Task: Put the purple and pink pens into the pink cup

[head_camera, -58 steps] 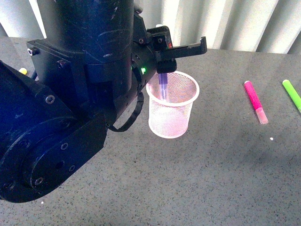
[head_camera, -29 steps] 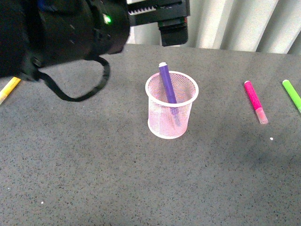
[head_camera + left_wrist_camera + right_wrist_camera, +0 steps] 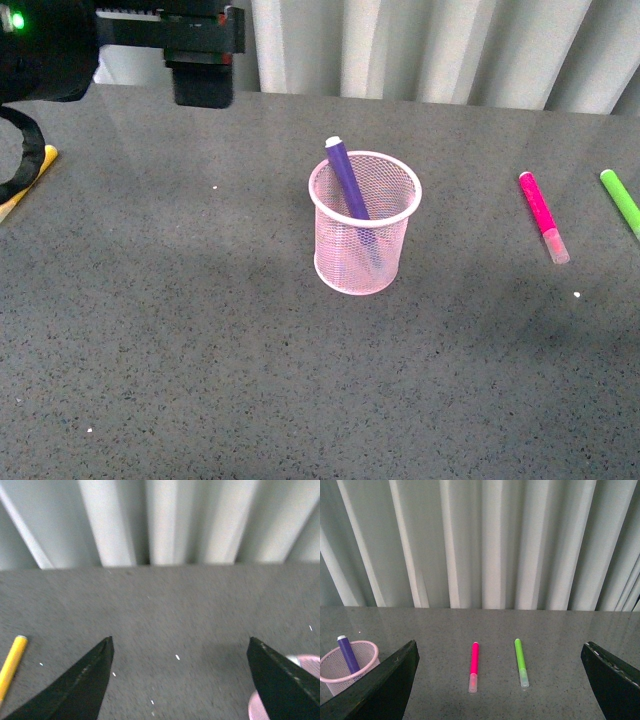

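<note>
See the cup (image 3: 345, 270) standing upright near the middle of the grey table (image 3: 200, 350). Find the purple pen (image 3: 347, 182) inside it, leaning, with its top end poking up over the rim on the far left side. Spot the pink pen (image 3: 541, 212) lying flat on the table, well to the right of the cup and not touching it, with its clear cap toward the near side. See a green pen (image 3: 621, 202) lying further right, near the pink one but apart from it, and a bit of a yellow pen (image 3: 28, 182) at the far left edge. Find the left gripper (image 3: 180, 645) spread wide above the table with nothing between its tips, the cup's rim just peeking past one tip. See the right gripper (image 3: 500, 647) spread wide too and holding nothing. In front of it, see the pink and green pens side by side, and the cup with the purple pen off to one side.
</note>
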Controlling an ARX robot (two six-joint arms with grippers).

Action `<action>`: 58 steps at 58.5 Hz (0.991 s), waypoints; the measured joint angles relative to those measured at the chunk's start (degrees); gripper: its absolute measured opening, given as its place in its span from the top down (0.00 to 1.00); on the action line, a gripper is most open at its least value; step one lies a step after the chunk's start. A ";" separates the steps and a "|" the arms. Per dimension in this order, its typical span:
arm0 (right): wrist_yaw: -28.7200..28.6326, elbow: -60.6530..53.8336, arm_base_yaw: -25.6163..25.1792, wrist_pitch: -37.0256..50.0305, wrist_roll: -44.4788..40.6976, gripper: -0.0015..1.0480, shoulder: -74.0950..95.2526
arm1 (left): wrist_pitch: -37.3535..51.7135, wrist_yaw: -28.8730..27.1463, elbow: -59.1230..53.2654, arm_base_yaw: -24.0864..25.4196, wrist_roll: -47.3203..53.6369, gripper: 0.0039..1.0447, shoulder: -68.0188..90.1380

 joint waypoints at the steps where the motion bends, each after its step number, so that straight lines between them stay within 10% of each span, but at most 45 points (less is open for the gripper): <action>1: -0.04 0.00 0.00 0.00 0.00 0.07 0.00 | 4.48 -1.51 -1.99 0.20 0.31 0.24 -0.02; 7: 0.13 0.00 0.00 0.00 0.00 0.07 0.02 | 19.04 -1.55 -10.14 2.99 1.55 0.41 -3.04; 23: 0.04 0.00 0.00 0.00 0.00 0.07 0.00 | 22.93 4.96 -23.93 9.92 2.27 0.96 -15.98; 58: -0.02 0.00 0.00 0.00 0.02 0.07 0.00 | 6.23 14.75 -33.66 20.02 2.56 0.97 -41.68</action>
